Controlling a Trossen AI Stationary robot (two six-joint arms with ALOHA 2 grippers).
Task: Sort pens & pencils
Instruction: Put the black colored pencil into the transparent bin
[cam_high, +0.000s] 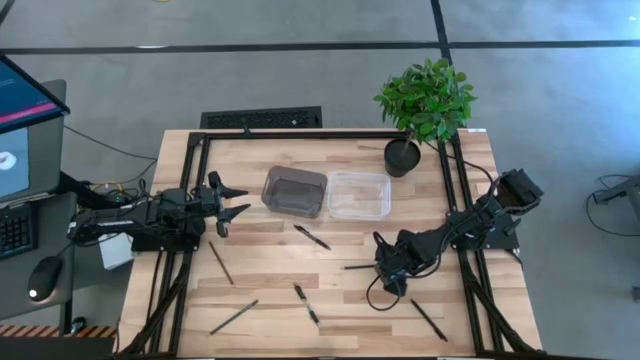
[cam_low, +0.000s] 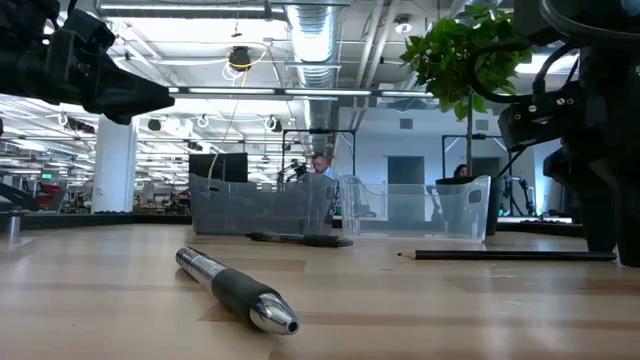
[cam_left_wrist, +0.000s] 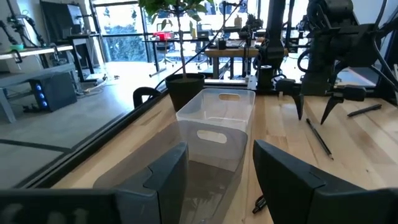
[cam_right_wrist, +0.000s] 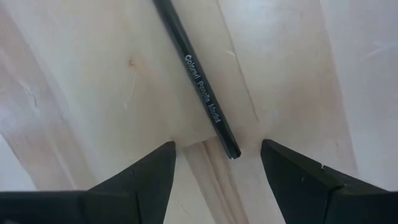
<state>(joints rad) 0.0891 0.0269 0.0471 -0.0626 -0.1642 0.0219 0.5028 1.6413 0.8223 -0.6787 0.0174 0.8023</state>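
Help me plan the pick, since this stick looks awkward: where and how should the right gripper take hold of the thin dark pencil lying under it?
The pencil lies flat on the table, its end between the open right gripper. Probably best to come straight down from above, fingers either side of the thin shaft, a little in from the end, closing across its width.

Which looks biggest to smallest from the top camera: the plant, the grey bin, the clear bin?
1. Plant, leaves spreading widest.
2 and 3. Grey bin and clear bin look about alike, so no ranking.
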